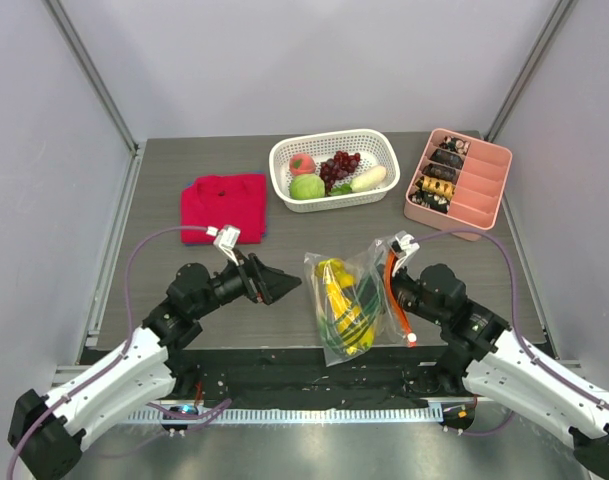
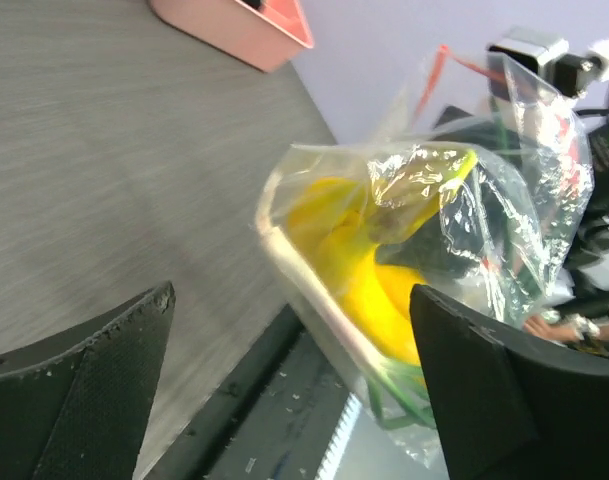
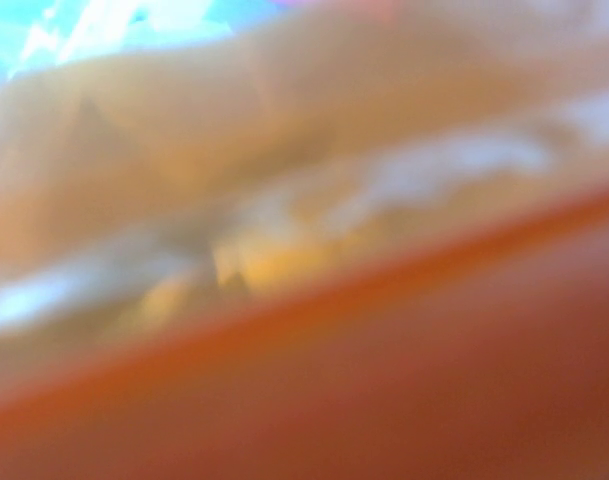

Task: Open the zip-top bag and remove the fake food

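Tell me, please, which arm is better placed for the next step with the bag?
Left, probably. The right gripper is clamped on the zip-top bag at its orange zipper strip, holding it up. The left gripper is open, empty and pointed at the bananas inside.

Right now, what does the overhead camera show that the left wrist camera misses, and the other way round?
Only the overhead view: the red cloth and the white basket with fake fruit in it. Only the left wrist view: a close look out from the left gripper, open and empty, at the yellow bananas through crinkled plastic. Both: the zip-top bag, held up by the right gripper, the pink tray and the table.
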`<state>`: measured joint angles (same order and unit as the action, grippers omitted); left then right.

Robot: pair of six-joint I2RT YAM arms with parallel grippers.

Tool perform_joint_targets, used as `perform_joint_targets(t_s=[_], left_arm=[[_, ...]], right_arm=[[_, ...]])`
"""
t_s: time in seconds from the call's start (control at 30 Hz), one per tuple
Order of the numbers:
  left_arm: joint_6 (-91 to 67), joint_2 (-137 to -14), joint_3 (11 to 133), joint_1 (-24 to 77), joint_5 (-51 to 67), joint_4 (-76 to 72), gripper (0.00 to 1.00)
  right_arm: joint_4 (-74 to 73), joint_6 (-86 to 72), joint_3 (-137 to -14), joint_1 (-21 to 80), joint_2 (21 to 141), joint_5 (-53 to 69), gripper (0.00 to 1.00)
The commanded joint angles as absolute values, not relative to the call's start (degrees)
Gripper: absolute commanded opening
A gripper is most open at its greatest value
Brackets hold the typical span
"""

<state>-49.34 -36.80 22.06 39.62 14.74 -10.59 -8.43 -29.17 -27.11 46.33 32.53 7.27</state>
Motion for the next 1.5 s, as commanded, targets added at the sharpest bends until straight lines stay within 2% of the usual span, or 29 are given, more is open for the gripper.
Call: perform_joint_targets(t_s=[0.0,0.17,0.33,0.63,0.73,0.77,0.83,0.87,0.93,0.97,1.03,1.23,1.33,1.47], left_arm=[[-49.8,-40.6,20.9,39.5,28.5,-26.2,1.0],[-47.9,-40.7,17.8,39.5,33.6,-35.8,1.0],[-44.1,-42.4,18.2,39.5,37.7,-37.8,1.0],[-50.3,-50.4,19.9,39.5,43.8,-52.0,0.99],[-51.8,-51.4,19.4,39.5,45.0,-57.0,0.87],[-51.9,-51.4,19.2,39.5,45.3,-57.1,0.72],[-52.0,-50.6,19.2,39.5,46.0,-57.1,0.59],[-52.0,-50.3,19.2,39.5,46.1,-56.9,0.43],[-51.4,-48.5,19.2,39.5,46.1,-55.1,0.28],[-50.5,-47.8,19.2,39.5,45.7,-52.7,0.17],[-49.1,-45.2,19.2,39.5,43.4,-49.4,0.0],[-39.8,-37.1,21.1,39.5,25.7,-25.2,0.0],[-37.3,-33.8,22.2,39.5,18.7,-15.7,0.0],[-37.3,-30.9,21.4,39.5,8.6,-11.1,0.0]], right_arm=[[-5.6,-27.8,-30.0,46.5,30.8,13.2,0.01],[-6.4,-28.8,-30.2,46.5,28.7,19.5,0.01],[-5.8,-30.8,-30.6,46.5,29.5,23.9,0.01],[-0.9,-32.1,-30.8,46.5,32.0,27.6,0.01],[0.9,-32.3,-30.5,46.5,32.5,28.1,0.01],[1.5,-32.3,-30.5,46.4,32.5,28.1,0.01],[1.9,-32.1,-30.3,46.4,32.4,27.3,0.01],[1.9,-32.0,-30.5,46.5,32.3,26.9,0.01],[0.4,-31.3,-30.9,46.5,32.3,24.6,0.01],[0.4,-30.9,-31.1,46.5,32.2,23.9,0.01],[-2.5,-30.1,-31.6,46.5,32.1,21.7,0.01],[-10.6,-28.6,-32.7,46.4,29.6,11.4,0.01],[-15.1,-29.0,-33.6,46.5,28.3,2.1,0.01],[-19.8,-31.4,-34.7,46.5,28.4,-10.2,0.01]])
